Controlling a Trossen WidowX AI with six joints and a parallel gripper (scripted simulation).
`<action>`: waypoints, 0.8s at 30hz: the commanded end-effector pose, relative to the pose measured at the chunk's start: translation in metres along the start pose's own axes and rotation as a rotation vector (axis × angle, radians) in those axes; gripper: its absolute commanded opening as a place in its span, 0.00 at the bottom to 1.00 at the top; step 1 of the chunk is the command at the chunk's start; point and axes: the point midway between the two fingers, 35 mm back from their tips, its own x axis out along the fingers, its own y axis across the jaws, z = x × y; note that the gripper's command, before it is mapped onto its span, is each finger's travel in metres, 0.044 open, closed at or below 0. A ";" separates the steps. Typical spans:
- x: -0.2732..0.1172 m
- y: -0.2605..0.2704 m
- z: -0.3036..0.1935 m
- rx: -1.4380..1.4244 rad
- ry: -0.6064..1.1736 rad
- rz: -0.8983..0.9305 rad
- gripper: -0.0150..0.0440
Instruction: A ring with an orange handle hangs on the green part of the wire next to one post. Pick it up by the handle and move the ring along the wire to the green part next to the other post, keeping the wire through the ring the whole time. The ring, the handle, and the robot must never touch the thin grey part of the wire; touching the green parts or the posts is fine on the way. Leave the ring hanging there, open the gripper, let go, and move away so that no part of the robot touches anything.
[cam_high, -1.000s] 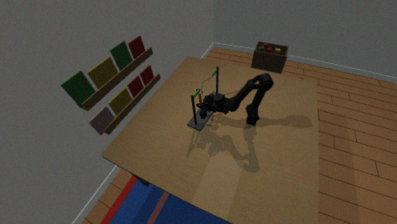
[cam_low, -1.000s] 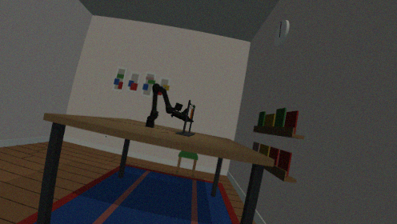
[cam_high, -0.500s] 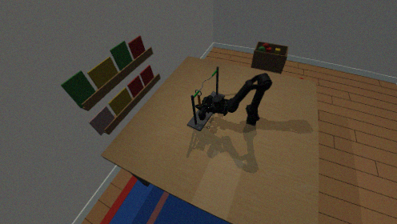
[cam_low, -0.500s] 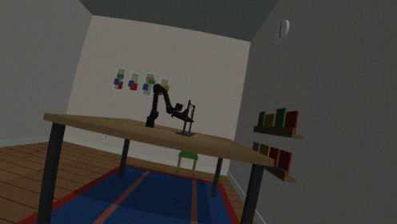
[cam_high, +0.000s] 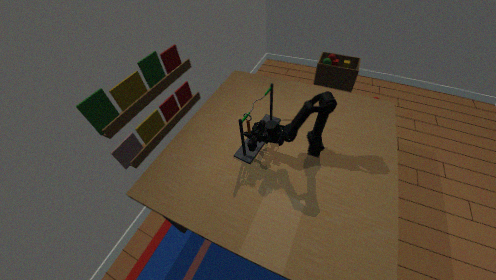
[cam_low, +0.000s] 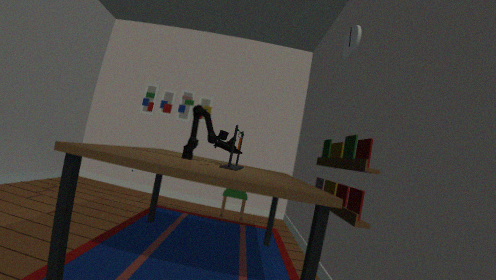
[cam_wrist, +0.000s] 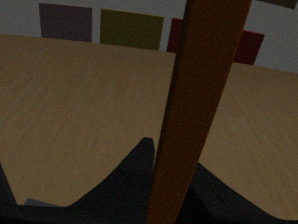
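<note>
The orange handle (cam_high: 248, 125) (cam_low: 239, 144) (cam_wrist: 200, 75) stands roughly upright between the fingers of my gripper (cam_high: 249, 133) (cam_low: 239, 151) (cam_wrist: 154, 147), which is shut on it. The small ring (cam_high: 248, 121) above the handle is at the green part of the wire beside the near post (cam_high: 242, 136) in the top view. The wire appears to pass through the ring, but the exact clearance is too small to tell. The thin grey wire (cam_high: 254, 104) rises to the other green part (cam_high: 268, 92) at the taller far post (cam_high: 271, 106). The ring is outside the wrist view.
The posts stand on a dark base plate (cam_high: 243, 159) (cam_low: 230, 167) on the wooden table (cam_high: 200, 175) (cam_low: 125, 159). My forearm reaches over the base from the robot's side. Wall shelves (cam_high: 150, 100) with coloured panels are beyond the table, and a toy box (cam_high: 336, 77) stands behind it.
</note>
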 end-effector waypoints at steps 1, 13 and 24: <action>0.000 -0.001 0.000 0.004 -0.001 -0.005 0.00; 0.000 0.000 0.000 0.000 0.000 0.000 0.18; -0.007 0.000 0.000 0.001 0.001 -0.001 0.53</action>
